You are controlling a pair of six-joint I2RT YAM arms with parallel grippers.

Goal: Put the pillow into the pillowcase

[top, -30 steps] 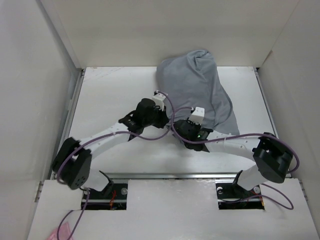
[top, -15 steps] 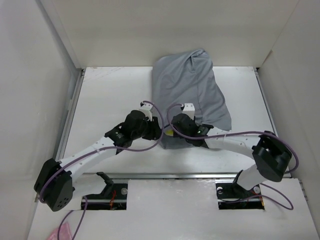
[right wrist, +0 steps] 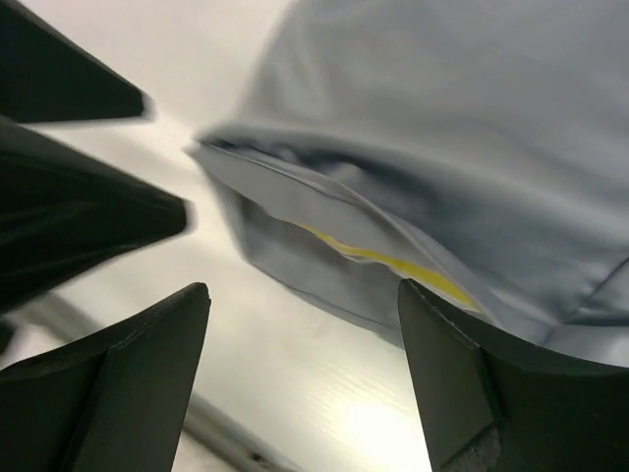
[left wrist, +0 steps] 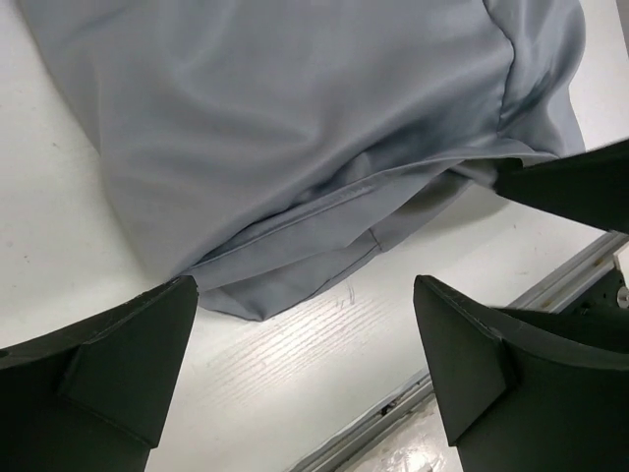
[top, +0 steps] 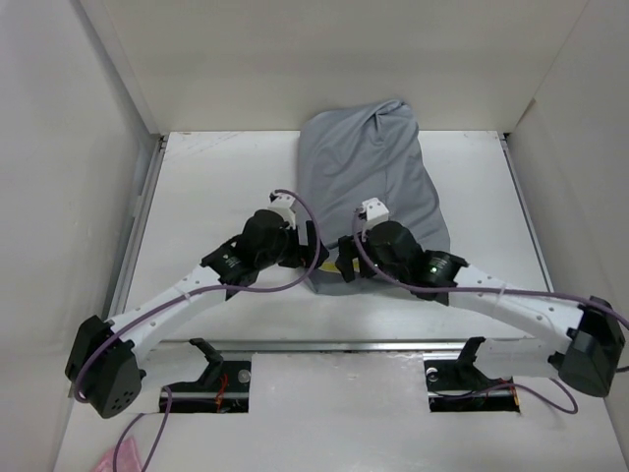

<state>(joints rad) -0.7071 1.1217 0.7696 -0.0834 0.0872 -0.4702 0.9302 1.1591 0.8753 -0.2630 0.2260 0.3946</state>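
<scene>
The wrinkly grey fabric pillowcase [top: 369,167] lies on the white counter [top: 216,187], yellow-edged foam pillow [right wrist: 393,262] nearly swallowed — so left fingers [left wrist: 128,364] and right fingers [right wrist: 138,374] hover spread and empty at its mouth, likely to finish tucking.

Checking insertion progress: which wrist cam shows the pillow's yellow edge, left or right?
The right wrist view. There a yellow strip of the pillow peeks out of the pillowcase opening. The left wrist view shows only grey fabric, no yellow.
</scene>
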